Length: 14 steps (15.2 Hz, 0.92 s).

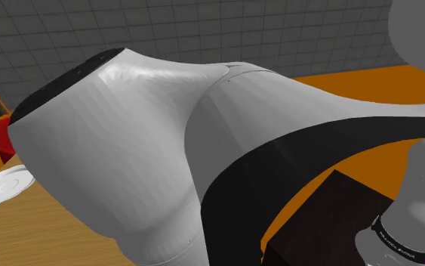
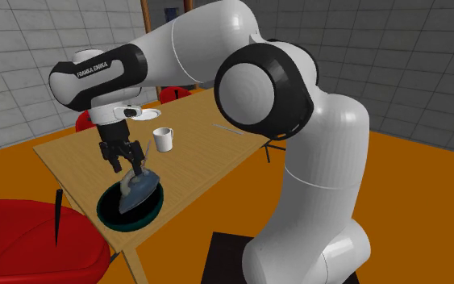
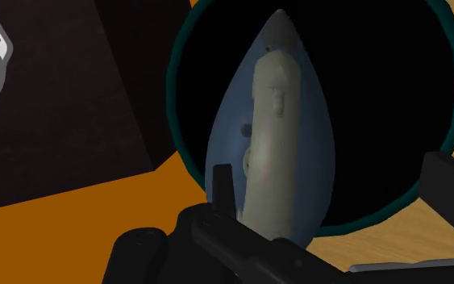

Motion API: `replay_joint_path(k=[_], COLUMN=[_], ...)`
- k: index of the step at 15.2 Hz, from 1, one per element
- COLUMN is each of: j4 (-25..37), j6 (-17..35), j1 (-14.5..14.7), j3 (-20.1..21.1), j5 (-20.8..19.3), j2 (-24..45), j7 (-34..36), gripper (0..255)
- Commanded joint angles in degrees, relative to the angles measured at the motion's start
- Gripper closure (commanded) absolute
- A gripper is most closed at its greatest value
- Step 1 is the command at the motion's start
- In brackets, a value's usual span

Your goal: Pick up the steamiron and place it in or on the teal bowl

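The arm reaches down, gripper (image 2: 125, 160) hovering just above the iron (image 2: 139, 194) in the teal bowl (image 2: 101, 210). Its fingers (image 3: 221, 190) stand wide apart, empty.

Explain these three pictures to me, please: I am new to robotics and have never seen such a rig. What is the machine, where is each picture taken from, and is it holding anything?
The machine is a white robot arm with dark joints that ends in a black two-finger gripper. The shoulder view is taken from beside its dark box stand, with the arm's casing close to the lens. The second exterior view looks from the side over the wooden table. The wrist view looks along the gripper.

On the table stand a white mug and a dark bowl with a teal rim. A blue-grey steam iron with a pale handle lies in the bowl. The fingers stand apart just above the iron, so nothing is held.
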Motion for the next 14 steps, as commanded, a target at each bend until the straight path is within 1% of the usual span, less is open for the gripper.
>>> replay_joint_path(k=[1, 2, 6, 14], j4=[0.0, -0.1, 9.0, 9.0], j6=[0.0, 0.0, -7.6, -7.6], j1=[0.0, 0.0, 0.6, 0.6], j3=[0.0, 0.0, 0.1, 0.1], j5=[0.0, 0.1, -1.1, -1.1], j2=[0.0, -0.1, 1.9, 1.9], j7=[0.0, 0.0, 0.9, 0.9], gripper=[0, 0, 0, 0])
